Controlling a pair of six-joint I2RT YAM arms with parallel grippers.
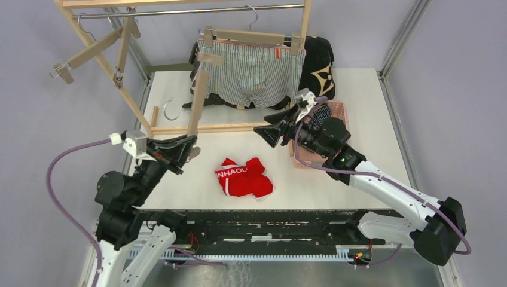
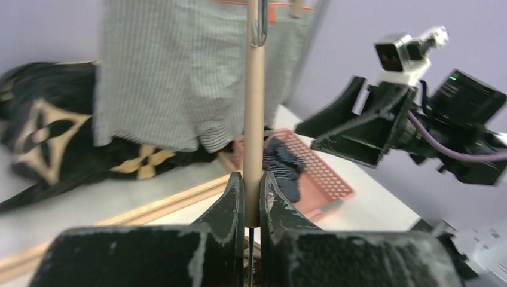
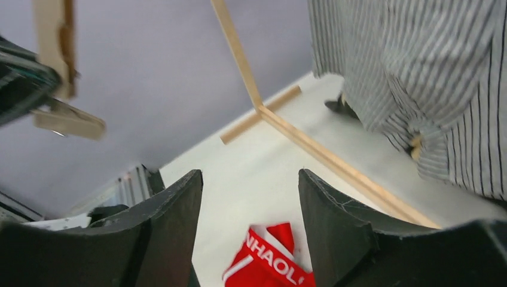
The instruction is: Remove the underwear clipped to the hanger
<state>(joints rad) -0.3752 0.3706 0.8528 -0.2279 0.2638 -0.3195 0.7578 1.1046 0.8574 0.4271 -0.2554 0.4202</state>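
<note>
At the rack (image 1: 203, 127) front, left claw (image 1: 189, 149) tight on hanger (image 1: 197, 110), right claw (image 1: 273, 129) apart.

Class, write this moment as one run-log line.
left gripper: shut on bare hanger | right gripper: open, holding nothing | red pair: on table | pinstriped pair: clipped up | navy pair: in basket
</note>
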